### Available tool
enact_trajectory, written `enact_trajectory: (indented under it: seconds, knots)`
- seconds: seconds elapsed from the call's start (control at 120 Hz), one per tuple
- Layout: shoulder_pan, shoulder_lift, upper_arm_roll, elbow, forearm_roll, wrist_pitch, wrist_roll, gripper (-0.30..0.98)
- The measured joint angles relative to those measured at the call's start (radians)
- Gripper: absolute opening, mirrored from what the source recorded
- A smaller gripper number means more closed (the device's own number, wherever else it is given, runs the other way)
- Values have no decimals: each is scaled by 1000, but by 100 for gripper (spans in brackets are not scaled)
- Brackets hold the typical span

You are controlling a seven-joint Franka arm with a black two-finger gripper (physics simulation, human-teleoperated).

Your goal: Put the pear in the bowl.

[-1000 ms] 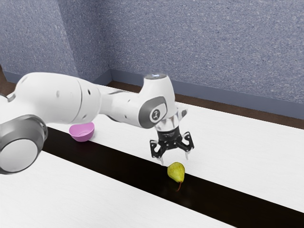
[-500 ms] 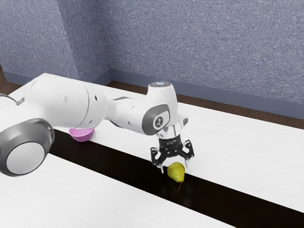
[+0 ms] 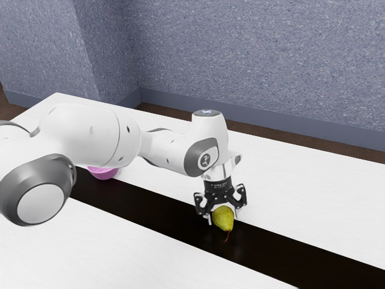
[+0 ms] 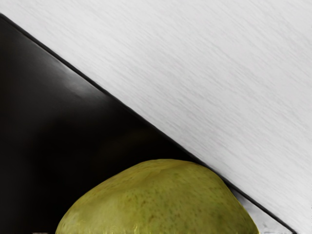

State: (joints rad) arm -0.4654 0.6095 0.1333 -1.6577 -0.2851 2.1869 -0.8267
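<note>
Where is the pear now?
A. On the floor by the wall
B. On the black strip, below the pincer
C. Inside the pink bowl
B: the pear sits on the black strip below the pincer, away from the bowl, which is toward the exterior view's left.

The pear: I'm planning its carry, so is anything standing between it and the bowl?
Nothing visible stands between the pear and the pink bowl; the arm hides part of the bowl.

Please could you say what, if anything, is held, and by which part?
Nothing: the black two-finger gripper stands open around the rounded yellow-green pear.
</note>
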Motion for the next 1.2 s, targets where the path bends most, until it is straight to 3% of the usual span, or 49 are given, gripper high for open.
enact_trajectory:
  seconds: [0.642,0.758,1.108,1.2]
  knots:
    - [18,-72,19,-3,10,-14,-8,25]
    - [20,-111,67,-7,15,-26,-12,28]
    - [231,-171,93,33,19,-125,-16,29]
    - [268,-181,139,41,21,-164,-16,30]
